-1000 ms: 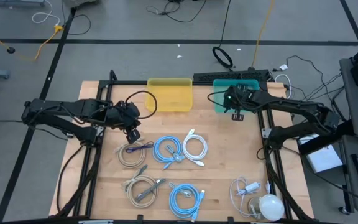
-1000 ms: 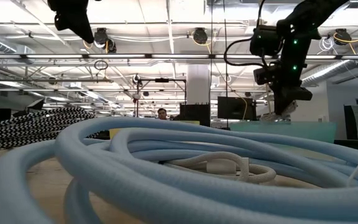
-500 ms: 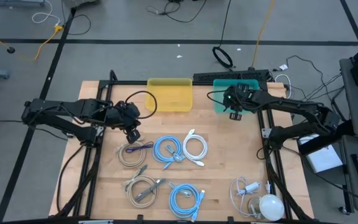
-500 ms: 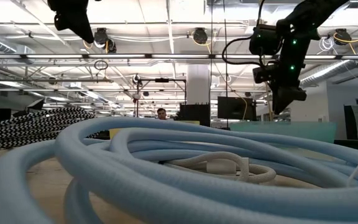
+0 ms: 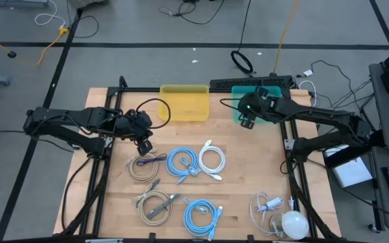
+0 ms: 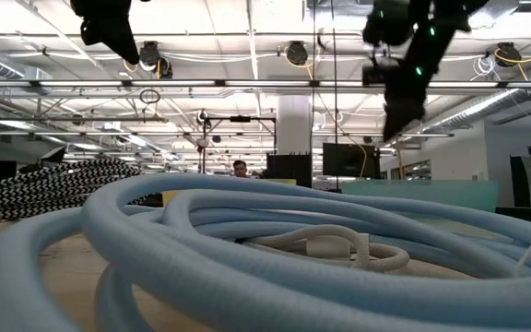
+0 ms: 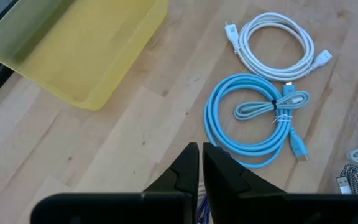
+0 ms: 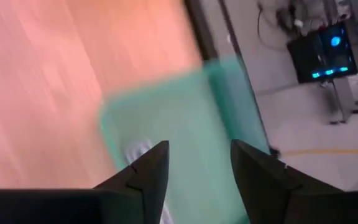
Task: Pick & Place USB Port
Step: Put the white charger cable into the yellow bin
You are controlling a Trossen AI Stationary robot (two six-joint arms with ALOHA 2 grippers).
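Several coiled USB cables lie flat on the wooden table: a grey braided one (image 5: 144, 165), a light blue one (image 5: 182, 162) and a white one (image 5: 212, 160) in the middle. A beige one (image 5: 155, 205) and another blue one (image 5: 201, 214) lie nearer the front. My right gripper (image 5: 246, 122) hangs open above the green bin (image 5: 265, 94) at the far right, with nothing between its fingers (image 8: 151, 163). A small white thing (image 8: 138, 151) lies blurred in the bin. My left gripper (image 5: 144, 144) is shut and hovers above the table, just behind the leftmost cable.
A yellow bin (image 5: 184, 102) stands at the far edge beside the green one. A white cable with an adapter (image 5: 267, 204) and a white round object (image 5: 293, 223) lie at the front right. Bare wood lies between the bins and the cables.
My right gripper has opened and let go of a small pale thing it held over the green bin. It has then risen and gone a little toward the table's left. My left gripper has kept still.
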